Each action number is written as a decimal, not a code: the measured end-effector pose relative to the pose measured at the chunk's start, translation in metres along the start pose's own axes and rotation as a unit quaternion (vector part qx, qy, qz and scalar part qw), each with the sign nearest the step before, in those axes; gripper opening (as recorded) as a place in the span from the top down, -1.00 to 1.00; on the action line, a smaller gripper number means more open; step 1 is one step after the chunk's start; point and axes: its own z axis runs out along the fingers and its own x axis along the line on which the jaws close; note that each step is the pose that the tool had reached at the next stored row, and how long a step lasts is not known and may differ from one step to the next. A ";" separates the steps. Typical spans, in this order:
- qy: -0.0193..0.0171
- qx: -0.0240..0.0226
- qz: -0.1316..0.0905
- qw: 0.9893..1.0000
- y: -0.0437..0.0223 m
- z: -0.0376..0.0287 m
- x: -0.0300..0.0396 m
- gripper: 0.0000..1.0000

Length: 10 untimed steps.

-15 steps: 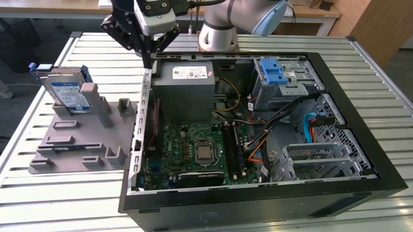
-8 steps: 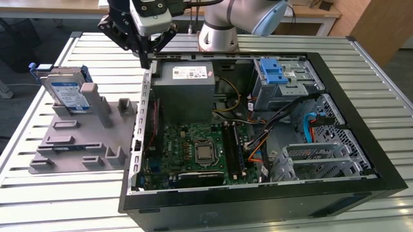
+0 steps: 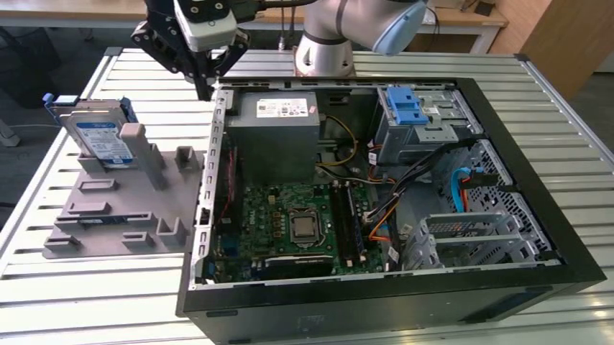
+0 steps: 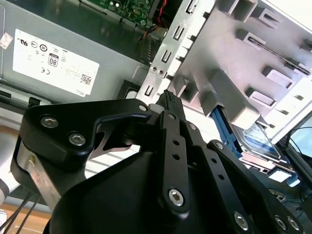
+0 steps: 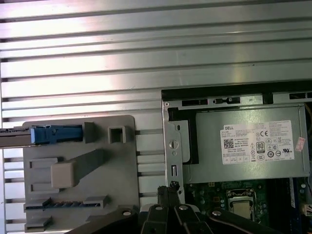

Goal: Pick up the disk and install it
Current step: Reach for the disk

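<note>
While the single black gripper (image 3: 204, 90) hangs above the rim of the one open black computer case (image 3: 384, 302), its fingers are clenched together on nothing, their tips meeting in one point in both wrist views (image 4: 168, 97) (image 5: 170, 187). One disk is in the scene: a flat rectangular hard drive with a dark metal body, a blue-and-white label and blue plastic side rails (image 3: 101, 136). It stands on its edge in a slot of the one grey moulded fixture plate (image 3: 115, 208), well apart from the gripper, lower than the fingertips and off toward the exterior view's left of them. In the first wrist view the disk (image 5: 56, 134) shows edge-on, with its blue rail at the right-hand end, at the far side of the fixture (image 5: 122, 161) from the fingertips. In the second wrist view its label (image 4: 256, 136) shows beyond the fixture's grey blocks (image 4: 234, 48).

Just beside the gripper, inside the case, sits one large grey metal box with a white sticker (image 3: 278, 144) (image 5: 243, 165) (image 4: 73, 44). One ridged blue plastic latch strip (image 3: 408, 108) lies farther along, across that box from the gripper. Fixture and case both rest on one slatted silver metal table (image 3: 96, 287) (image 5: 146, 48).
</note>
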 end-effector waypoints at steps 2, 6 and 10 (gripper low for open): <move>0.000 0.000 0.000 1.000 0.0003 0.0001 0.0019 0.79; 0.000 0.000 0.000 1.000 0.0002 0.0001 0.0023 0.79; 0.000 0.000 0.000 1.000 0.0001 0.0001 0.0034 0.79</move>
